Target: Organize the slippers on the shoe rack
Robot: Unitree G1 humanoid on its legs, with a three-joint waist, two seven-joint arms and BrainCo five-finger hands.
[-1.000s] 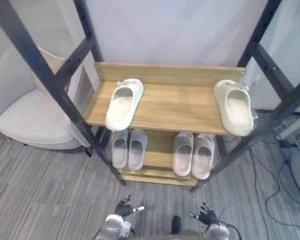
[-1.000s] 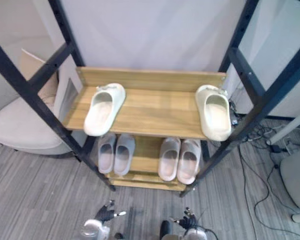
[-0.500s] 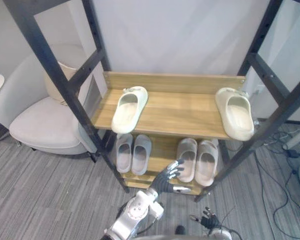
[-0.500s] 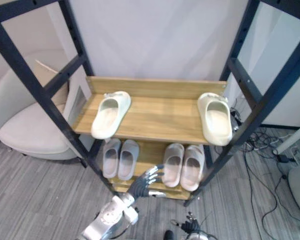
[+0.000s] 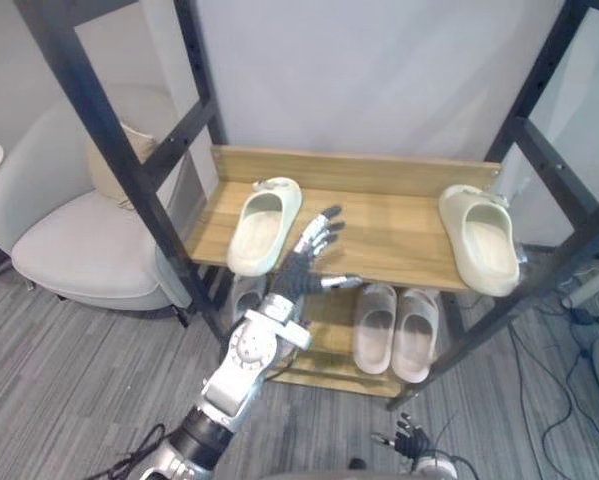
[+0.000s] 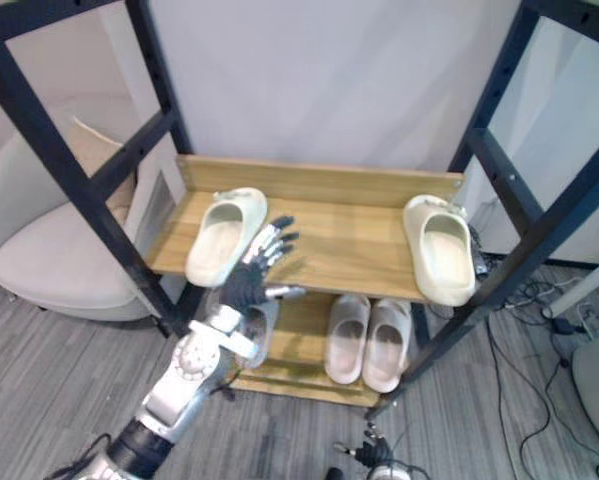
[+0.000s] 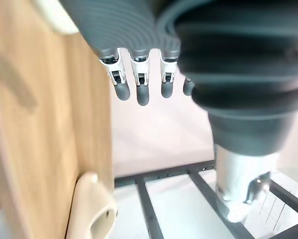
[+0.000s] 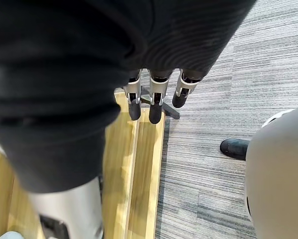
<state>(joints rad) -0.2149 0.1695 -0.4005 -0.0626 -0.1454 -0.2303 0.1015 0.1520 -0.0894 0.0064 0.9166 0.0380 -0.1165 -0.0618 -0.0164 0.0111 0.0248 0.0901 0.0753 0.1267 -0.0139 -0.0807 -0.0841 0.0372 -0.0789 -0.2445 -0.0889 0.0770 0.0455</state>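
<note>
The robot's left hand (image 5: 301,268), fingers spread and empty, hovered at the front of the shoe rack's upper shelf (image 5: 389,232). A cream slipper (image 5: 263,225) lay just to its left, long axis front to back. The second cream slipper (image 5: 479,238) sat well apart at the right end. The right hand (image 5: 407,440) hung low, fingers relaxed.

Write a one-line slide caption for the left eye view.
Open left hand hovers at the top shelf, near the left cream slipper, far from the right cream slipper.
</note>
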